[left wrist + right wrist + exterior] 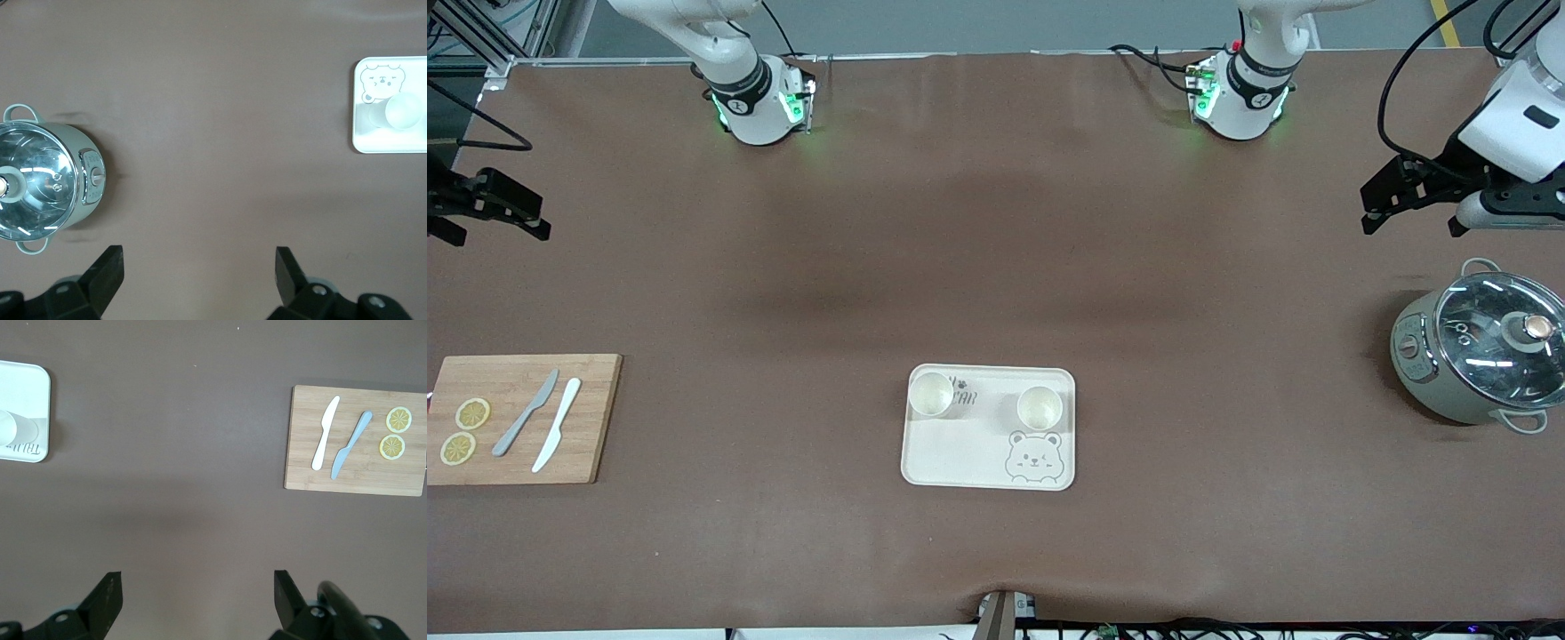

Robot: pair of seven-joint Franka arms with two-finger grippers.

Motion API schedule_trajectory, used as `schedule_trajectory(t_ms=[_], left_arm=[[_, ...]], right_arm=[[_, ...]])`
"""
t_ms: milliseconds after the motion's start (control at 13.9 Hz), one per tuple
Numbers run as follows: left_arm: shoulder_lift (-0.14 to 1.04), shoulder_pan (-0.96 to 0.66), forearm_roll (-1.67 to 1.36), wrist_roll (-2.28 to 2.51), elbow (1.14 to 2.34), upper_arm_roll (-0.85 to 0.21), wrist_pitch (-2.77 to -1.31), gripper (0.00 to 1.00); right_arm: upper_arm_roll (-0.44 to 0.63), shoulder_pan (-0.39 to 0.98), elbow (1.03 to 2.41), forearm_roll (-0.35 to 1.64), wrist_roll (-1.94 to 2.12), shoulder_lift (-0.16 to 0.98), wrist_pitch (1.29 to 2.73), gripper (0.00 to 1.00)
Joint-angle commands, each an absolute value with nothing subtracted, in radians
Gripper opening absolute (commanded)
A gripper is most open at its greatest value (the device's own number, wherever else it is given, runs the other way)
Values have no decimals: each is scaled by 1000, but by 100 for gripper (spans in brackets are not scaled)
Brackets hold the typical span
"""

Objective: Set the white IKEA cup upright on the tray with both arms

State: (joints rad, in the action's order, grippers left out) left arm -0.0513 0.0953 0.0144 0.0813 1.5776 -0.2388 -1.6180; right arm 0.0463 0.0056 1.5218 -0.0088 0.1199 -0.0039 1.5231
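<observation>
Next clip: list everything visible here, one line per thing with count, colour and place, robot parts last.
tray: 1, cream with bear drawing, on the table's middle, toward the front camera.
cups: 2, white, upright on the tray, the second nearer the left arm's end.
cutting board: 1, wooden, at the right arm's end.
lemon slices: 2, yellow, on the cutting board.
knives: 2, one grey, one white, side by side on the cutting board.
pot: 1, grey-green with glass lid, at the left arm's end.
table: 1, brown.
left gripper: fingers open, empty, above the table near the pot.
right gripper: fingers open, empty, above the table at the right arm's end.
</observation>
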Motion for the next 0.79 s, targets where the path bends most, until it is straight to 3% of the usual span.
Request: schedule_trajectory(t_ms=[0,721], left_arm=[[-45,95,15,68,1549,-245,-1614,100],[-31,106,15,69,1529,-230,-1601,100]], right_arm=[[43,-2,1531,-18,138,-17,1523,100],[43,0,1534,-18,140,-17,1523,100]])
